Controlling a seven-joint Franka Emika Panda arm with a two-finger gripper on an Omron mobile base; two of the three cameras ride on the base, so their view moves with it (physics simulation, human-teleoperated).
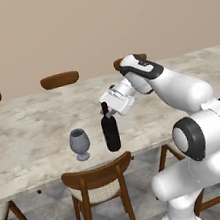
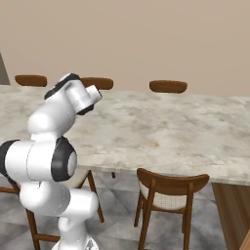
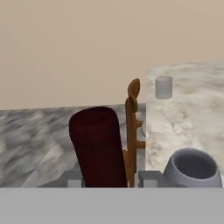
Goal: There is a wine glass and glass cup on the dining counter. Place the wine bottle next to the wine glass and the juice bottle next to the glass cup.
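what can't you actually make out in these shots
- Left base view: the gripper at the neck of the wine bottle; the hand's white body covers the contact, so the grip is unclear.
- Hand view: the wine glass is cut off at the bottom, its stem hidden.
- Hand view: the glass cup is too small to tell any contents.
- Right base view: the arm hides the bottle.

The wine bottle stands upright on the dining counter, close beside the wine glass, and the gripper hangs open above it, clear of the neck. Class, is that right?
Not quite. The gripper is shut on the dark-red neck of the wine bottle, as the left base view shows. The bottle is held upright just above the dining counter, close beside the wine glass.
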